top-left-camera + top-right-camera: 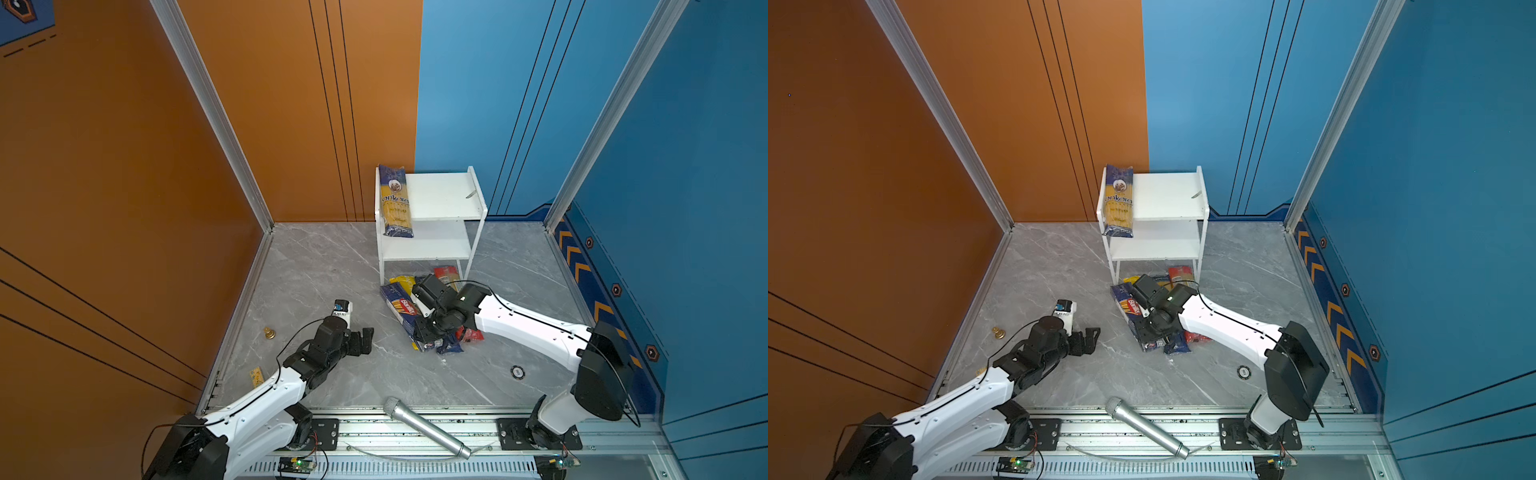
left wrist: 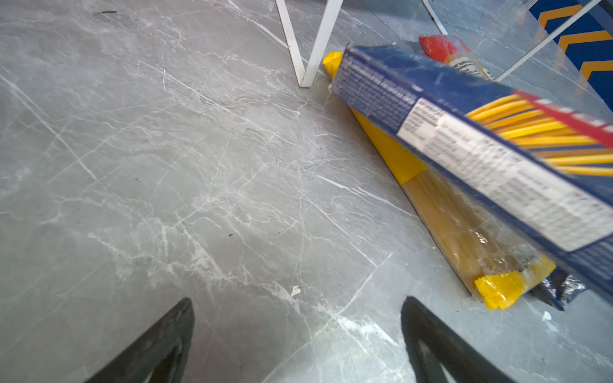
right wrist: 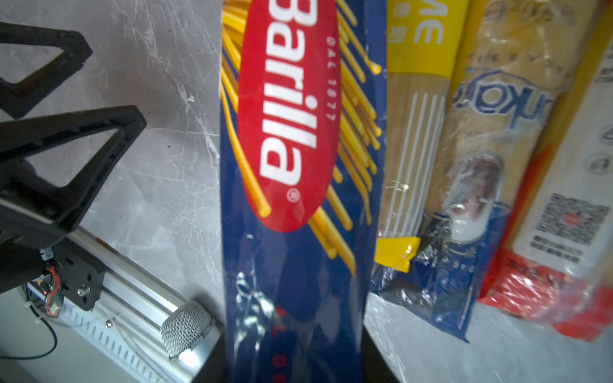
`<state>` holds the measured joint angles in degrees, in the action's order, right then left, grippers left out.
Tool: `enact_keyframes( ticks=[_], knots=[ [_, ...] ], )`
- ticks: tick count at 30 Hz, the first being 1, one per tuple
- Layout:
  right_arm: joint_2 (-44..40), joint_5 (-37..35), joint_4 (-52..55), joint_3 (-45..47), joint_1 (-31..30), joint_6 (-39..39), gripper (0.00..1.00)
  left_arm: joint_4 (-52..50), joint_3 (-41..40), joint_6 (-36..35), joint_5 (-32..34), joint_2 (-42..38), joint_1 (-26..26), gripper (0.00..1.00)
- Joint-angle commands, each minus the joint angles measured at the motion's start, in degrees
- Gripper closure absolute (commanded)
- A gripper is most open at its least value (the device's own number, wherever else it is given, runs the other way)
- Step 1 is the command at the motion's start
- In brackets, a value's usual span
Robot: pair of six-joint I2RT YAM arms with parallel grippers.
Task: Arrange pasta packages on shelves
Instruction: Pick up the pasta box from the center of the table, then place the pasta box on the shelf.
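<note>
On the grey marble table (image 1: 324, 266), one ankara bag (image 1: 397, 203) lies atop the white rack (image 1: 440, 195). In front of it the right gripper (image 1: 426, 332) clamps the Barilla bag (image 3: 298, 132), tilted over three other bags (image 2: 391, 156) not yet shelved. The left gripper (image 2: 298, 303) gapes empty.

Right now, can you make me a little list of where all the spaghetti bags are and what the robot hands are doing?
Shelved: one ankara bag, on top of the white rack, by a side panel, overhanging the front
Lower board: no bag seen
Right gripper: shut on the Barilla bag
Left gripper: open, holding nothing
On the table by the rack's legs: yellow bag, second ankara bag, red-and-clear bag
Not yet shelved: four bags
</note>
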<state>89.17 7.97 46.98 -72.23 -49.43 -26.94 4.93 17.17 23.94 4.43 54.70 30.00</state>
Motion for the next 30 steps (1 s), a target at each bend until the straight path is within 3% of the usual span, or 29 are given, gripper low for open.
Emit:
enact_keyframes(
  ticks=[1, 18, 25, 30],
  knots=[
    [-6.90, 1.99, 3.72, -3.95, 1.29, 1.90, 1.00, 1.83, 2.25, -0.85, -1.17, 1.40, -0.61, 0.02],
    [-31.95, -6.13, 24.05, -10.29, 6.81, -3.88, 1.00, 6.19, 8.62, -3.28, -4.12, 11.95, -0.99, 0.02],
    [-35.92, -6.12, 26.32, -18.66, 6.96, -4.53, 1.00, 7.46, 9.74, -3.47, -5.35, 14.64, -0.92, 0.02],
    [-33.00, -8.62, 26.11, -29.24, 7.15, -2.77, 1.00, 7.60, 10.25, -3.90, -5.74, 15.35, -0.98, 0.02]
  ],
)
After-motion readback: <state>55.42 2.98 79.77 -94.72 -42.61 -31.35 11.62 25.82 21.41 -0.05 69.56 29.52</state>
